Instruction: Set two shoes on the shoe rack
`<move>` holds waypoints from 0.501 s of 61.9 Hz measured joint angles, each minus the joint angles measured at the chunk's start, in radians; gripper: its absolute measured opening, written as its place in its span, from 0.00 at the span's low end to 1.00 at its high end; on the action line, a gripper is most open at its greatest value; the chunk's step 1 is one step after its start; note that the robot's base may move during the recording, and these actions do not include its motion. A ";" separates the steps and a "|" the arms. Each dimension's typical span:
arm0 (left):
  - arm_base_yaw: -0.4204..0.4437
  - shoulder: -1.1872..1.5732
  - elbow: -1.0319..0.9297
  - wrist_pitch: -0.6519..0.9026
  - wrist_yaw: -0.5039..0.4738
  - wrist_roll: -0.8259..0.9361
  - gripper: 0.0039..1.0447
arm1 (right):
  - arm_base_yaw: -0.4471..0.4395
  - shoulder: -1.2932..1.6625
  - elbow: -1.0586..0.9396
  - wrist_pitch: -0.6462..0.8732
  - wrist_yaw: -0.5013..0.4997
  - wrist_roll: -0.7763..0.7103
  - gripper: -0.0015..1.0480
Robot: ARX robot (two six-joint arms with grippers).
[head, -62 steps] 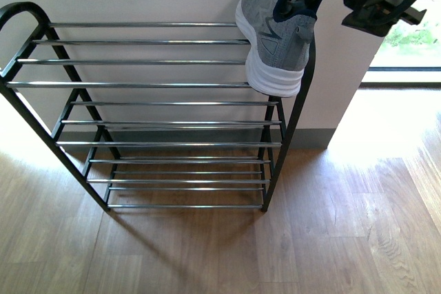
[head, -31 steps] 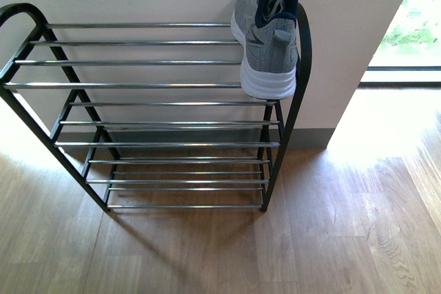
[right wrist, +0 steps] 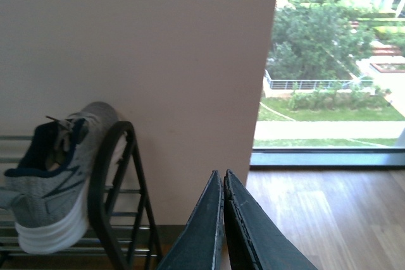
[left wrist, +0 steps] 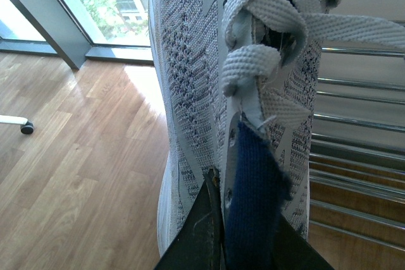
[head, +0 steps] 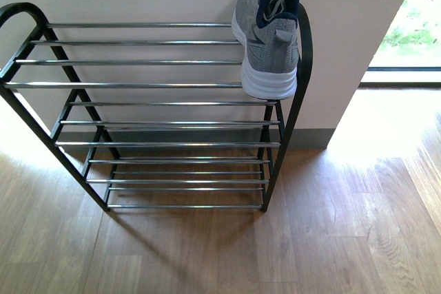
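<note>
Pointing wallward: racked sneaker (head: 267, 49) | left fingers (left wrist: 204, 238) grip other sneaker (left wrist: 190, 74) | right fingers (right wrist: 205, 232) closed

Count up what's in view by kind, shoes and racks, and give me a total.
Grey sneakers: 2, the racked sneaker and the held sneaker in the left gripper
Shoe racks: 1
Total: 3

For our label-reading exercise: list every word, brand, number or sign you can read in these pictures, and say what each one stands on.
None: no readable text in any view.
The grey knit sneaker on the shoe rack has only an angular line design on its side, no letters.
The second grey sneaker, seen close in the left wrist view, shows knit, laces and navy tongue, with no label.
</note>
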 joint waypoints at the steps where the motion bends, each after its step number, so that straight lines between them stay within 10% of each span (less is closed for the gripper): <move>1: 0.000 0.000 0.000 0.000 0.000 0.000 0.02 | -0.005 -0.012 -0.012 0.000 0.000 0.000 0.02; 31: 0.000 0.000 0.000 0.000 0.001 0.000 0.02 | -0.014 -0.353 -0.216 -0.140 -0.003 0.000 0.02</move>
